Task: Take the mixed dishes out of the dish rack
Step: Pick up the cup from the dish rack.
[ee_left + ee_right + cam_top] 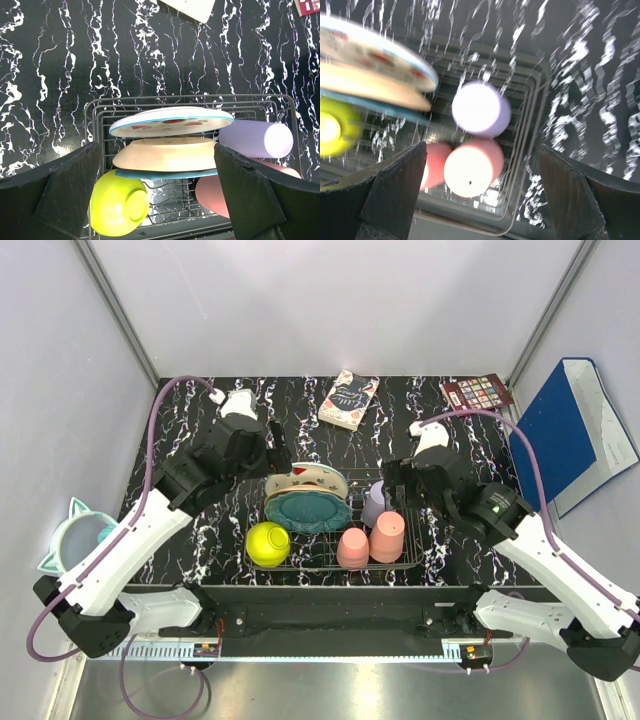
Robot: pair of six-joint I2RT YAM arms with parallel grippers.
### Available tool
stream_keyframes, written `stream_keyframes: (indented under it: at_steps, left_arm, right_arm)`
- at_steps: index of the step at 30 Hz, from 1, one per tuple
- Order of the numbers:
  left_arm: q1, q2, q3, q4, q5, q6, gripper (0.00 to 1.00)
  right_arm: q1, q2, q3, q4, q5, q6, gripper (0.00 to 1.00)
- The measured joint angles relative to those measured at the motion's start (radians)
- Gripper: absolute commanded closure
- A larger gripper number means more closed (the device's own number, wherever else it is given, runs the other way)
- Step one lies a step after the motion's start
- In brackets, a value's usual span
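1. sitting mid-table on the black marbled table [200, 525], the dish rack [316, 558] has its near rim close to the table's near edge.
2. inside the dish rack:
   - the yellow-green bowl [267, 543] fills the near-left corner, base showing.
   - three plates stand on edge in the left half: the white red-spotted plate [172, 121] farthest back, the peach branch-patterned plate [167, 154] in the middle, and the teal scalloped plate [307, 510] nearest.
   - the lilac cup [376, 502] is at the far right.
   - two salmon-pink cups [352, 548] stand bottoms-up at the near right, side by side.
3. bare table lies left, right and beyond the dish rack. a booklet [348, 400] and a patterned card [477, 392] lie well beyond it.
4. the left arm slants in from the near left, wrist bent down. the left gripper [156, 147] hovers over the dish rack's left half, claw spread wide and empty.
5. the right arm mirrors it. the right gripper [482, 147] hangs over the dish rack's right half, claw wide and empty. its view is blurred.
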Motion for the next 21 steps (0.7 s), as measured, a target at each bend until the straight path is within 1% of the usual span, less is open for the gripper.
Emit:
stream_keyframes:
  at_steps: [7,14,21]
  left_arm:
    - [0.000,-0.006,-0.003,0.002,-0.011,-0.010,0.01]
    - [0.000,0.018,-0.011,0.002,-0.007,-0.026,0.01]
    - [0.000,0.027,-0.035,0.002,-0.002,-0.043,0.01]
  right_arm:
    - [0.000,-0.029,-0.137,-0.019,-0.124,0.046,0.01]
    - [0.005,-0.083,-0.175,-0.031,-0.178,0.079,0.00]
    - [0.007,-0.035,-0.216,-0.021,-0.203,0.089,0.01]
